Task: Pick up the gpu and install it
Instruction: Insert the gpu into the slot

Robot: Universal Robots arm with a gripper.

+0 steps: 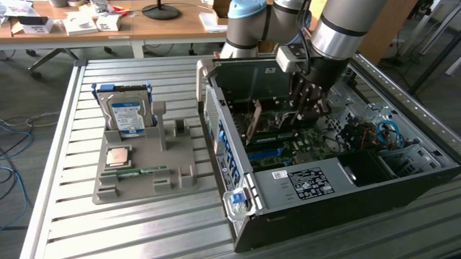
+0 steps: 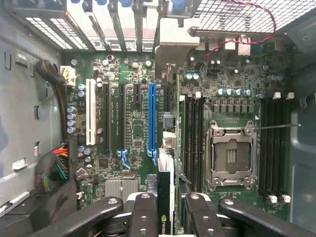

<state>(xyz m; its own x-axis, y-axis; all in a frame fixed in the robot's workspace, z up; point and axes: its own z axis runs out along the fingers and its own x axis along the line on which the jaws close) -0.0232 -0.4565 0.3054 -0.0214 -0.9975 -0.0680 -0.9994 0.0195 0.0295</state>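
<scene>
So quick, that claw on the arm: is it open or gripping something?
Gripper: closed on the gpu, held edge-on between its fingers inside the computer case.

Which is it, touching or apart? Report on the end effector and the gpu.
Touching. The wrist view shows the gpu standing edge-on between the end effector's fingers, pressed against both with no gap.
</scene>
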